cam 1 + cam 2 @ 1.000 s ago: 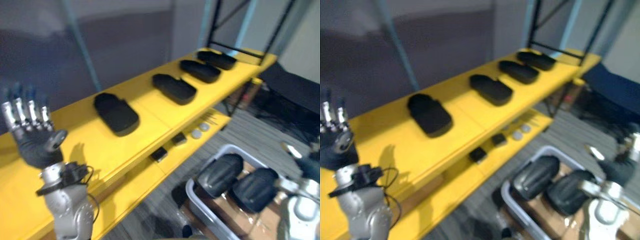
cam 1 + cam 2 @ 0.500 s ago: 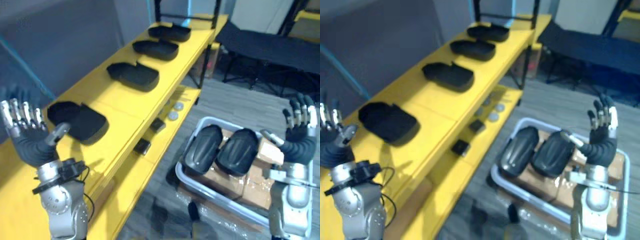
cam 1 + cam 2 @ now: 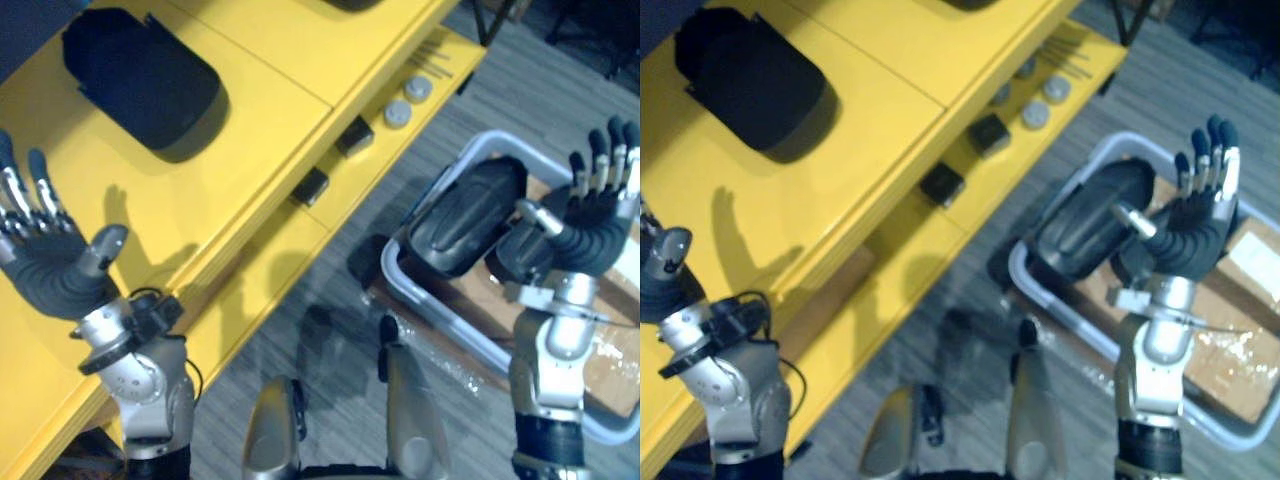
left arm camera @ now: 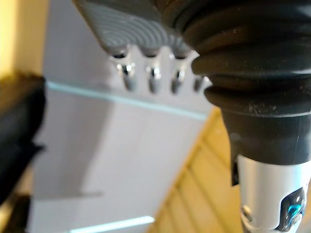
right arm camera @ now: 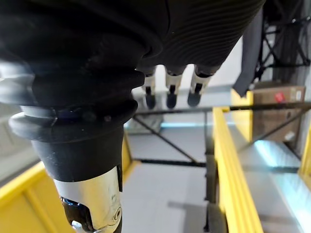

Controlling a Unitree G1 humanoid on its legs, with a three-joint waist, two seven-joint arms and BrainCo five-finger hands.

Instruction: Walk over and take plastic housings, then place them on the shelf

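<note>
My left hand point(image 3: 45, 265) is raised over the near end of the yellow shelf point(image 3: 270, 70), with fingers straight and spread, holding nothing. My right hand point(image 3: 597, 225) is up over the grey bin point(image 3: 432, 308), fingers also straight and empty. One black plastic housing point(image 3: 140, 80) lies on the shelf's top board near its back edge. A second housing point(image 3: 462, 218) lies in the bin against its left rim, with another dark one beside it, partly behind my right hand.
</note>
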